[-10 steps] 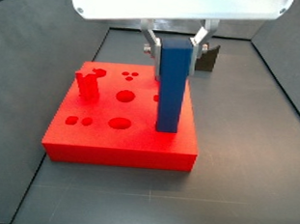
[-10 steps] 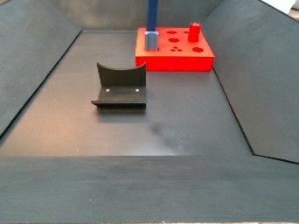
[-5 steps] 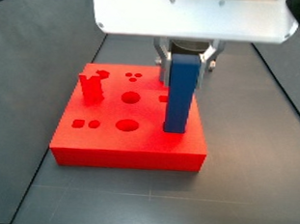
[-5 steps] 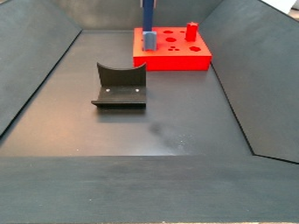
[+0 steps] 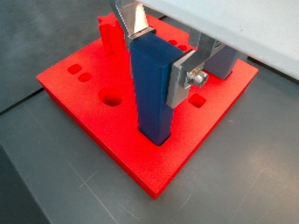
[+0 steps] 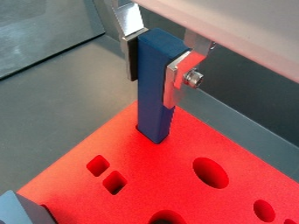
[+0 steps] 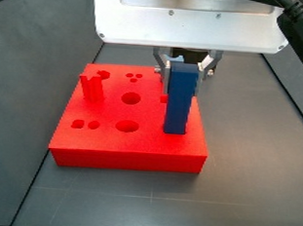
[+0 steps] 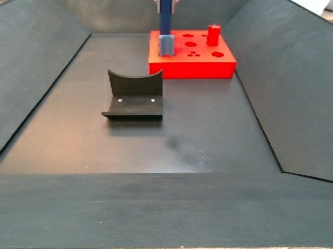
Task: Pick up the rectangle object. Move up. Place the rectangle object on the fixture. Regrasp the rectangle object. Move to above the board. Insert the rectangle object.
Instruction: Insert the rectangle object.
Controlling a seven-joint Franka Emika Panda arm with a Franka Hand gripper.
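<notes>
The blue rectangle object stands upright with its lower end in a hole of the red board, near the board's edge. My gripper is shut on the bar's upper end. Both wrist views show the silver fingers clamped on opposite faces of the bar, with the gripper directly above the board. In a side view the bar rises from the board at the far end. The dark fixture stands empty on the floor.
A red upright peg stands on the board's far side from the bar, also seen in a wrist view. Round and rectangular holes lie open around the bar. Dark sloping walls enclose the floor.
My gripper has come down with the blue bar in it. The bar's lower end sits deeper in the board's hole, so less of it shows above the board.
</notes>
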